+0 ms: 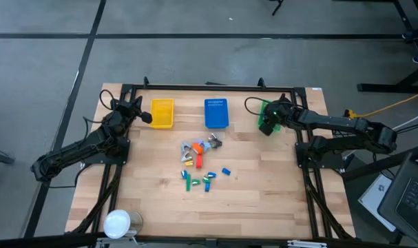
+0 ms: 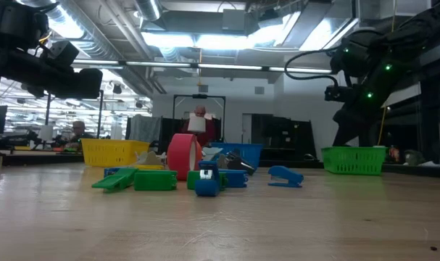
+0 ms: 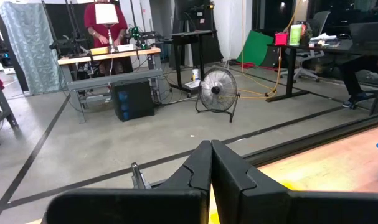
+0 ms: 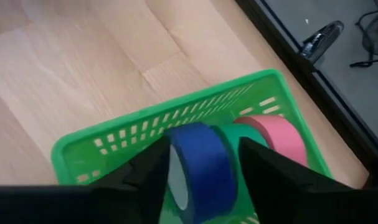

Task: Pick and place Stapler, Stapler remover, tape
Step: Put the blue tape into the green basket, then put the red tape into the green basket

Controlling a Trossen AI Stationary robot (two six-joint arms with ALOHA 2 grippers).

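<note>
At the front edge of the surface (image 1: 264,200), well apart from the green basket (image 4: 101,146) and on the left arm's side, stands a white round object (image 1: 117,222). Farther in, mid-surface and still nearer the front than the green basket, lies a heap of small things. In it a red tape roll (image 2: 182,156) stands on its edge and an orange roll (image 1: 197,148) lies close by, with flat green pieces (image 2: 154,180) in front. A small blue piece (image 2: 285,175) lies on the side of the heap towards the green basket.

The green basket sits at the back, on the right arm's side. The right hand (image 4: 204,152) hangs tilted over it, released. Its fingers stand apart, with a blue tape roll (image 4: 201,168) upright between them, inside the basket. A sliver of gap shows on one side of the roll. A green roll (image 4: 238,134) and a pink roll (image 4: 273,134) lie in the same basket, just behind the blue one.

Beside the green basket, towards the left arm, is a blue basket (image 1: 216,114), and past that a yellow basket (image 1: 162,114). The left hand (image 3: 210,146) waits by the yellow basket, clenched on nothing.

Beyond the surface, a fan (image 3: 217,90) stands on the floor and a person in a red top (image 3: 101,22) is at a workbench.
</note>
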